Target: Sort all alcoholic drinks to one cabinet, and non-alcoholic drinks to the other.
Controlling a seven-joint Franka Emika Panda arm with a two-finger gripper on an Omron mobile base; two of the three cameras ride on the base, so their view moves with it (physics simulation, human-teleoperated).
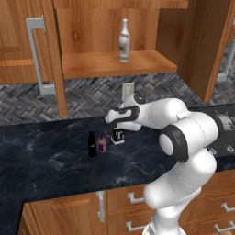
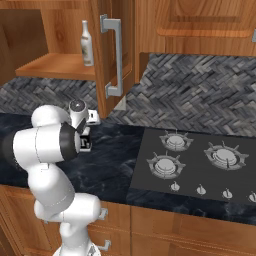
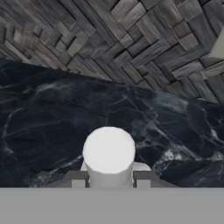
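The jaws [image 3: 108, 181] clamp the neck of the upright square bottle [image 1: 119, 136] near the bench's [image 1: 55, 160] back edge, its long axis vertical.

a dark marbled counter [image 1: 55, 160] ran below wooden cabinets [image 2: 200, 22] and a grey herringbone backsplash [image 2: 200, 95]. a gas hob [image 2: 200, 160] sat in the counter, with wooden drawers [image 1: 133, 202] underneath.
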